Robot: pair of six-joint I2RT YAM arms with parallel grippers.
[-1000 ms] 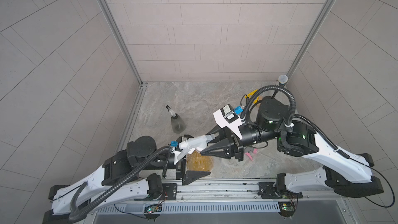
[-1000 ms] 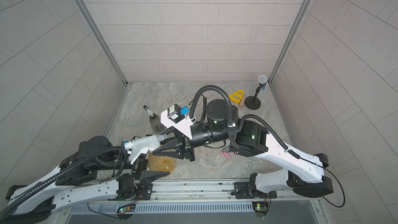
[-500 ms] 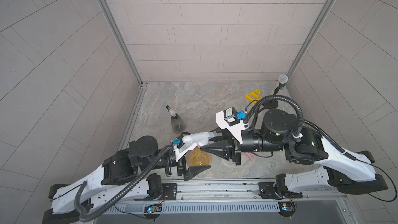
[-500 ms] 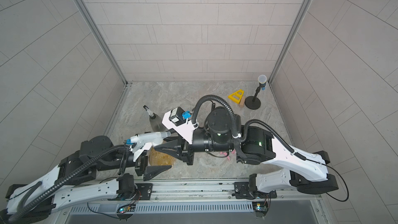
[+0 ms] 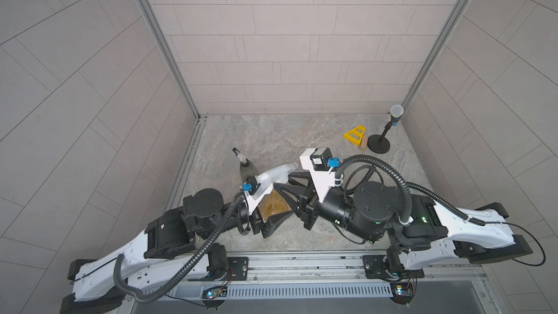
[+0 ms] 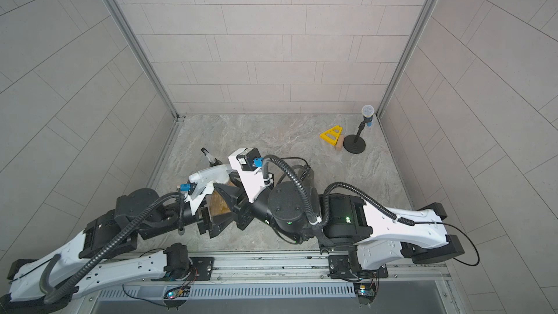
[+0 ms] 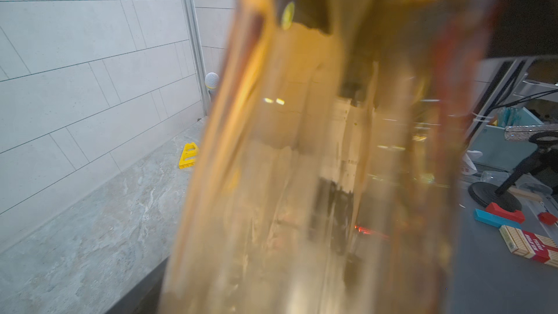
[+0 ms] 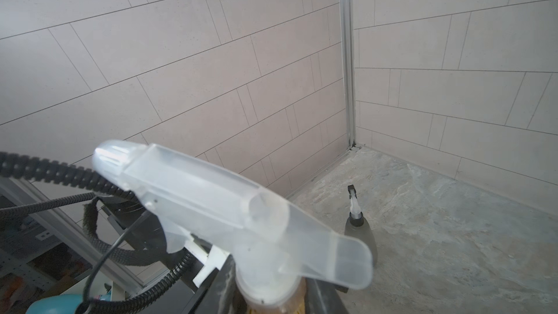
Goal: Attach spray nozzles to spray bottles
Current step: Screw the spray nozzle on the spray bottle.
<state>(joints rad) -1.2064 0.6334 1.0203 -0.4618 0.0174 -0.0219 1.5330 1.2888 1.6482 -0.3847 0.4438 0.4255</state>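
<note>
Pinching the collar of the translucent nozzle [image 8: 211, 194], the right gripper [image 8: 268, 297] holds it on the neck of the amber bottle [image 7: 302, 176]. The left gripper [image 5: 267, 211] clamps the bottle's body near the table's [image 5: 302, 134] front. Beyond them, a grey bottle [image 8: 360, 237] stands upright, wearing its white-and-black nozzle [image 8: 353, 203].

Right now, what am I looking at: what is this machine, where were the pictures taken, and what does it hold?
A robot with two arms works on a grey marbled tabletop. Two pictures look down from overhead; two come from cameras on the arms' wrists. The left gripper is closed on a translucent amber-orange plastic bottle. The right gripper is closed around the collar of a translucent whitish trigger spray nozzle on that bottle's neck. Behind stands a smoky grey bottle with a white-and-black nozzle on it. In the far corner: a yellow plastic triangle, a tan cylinder and a microphone on a black stand.
</note>
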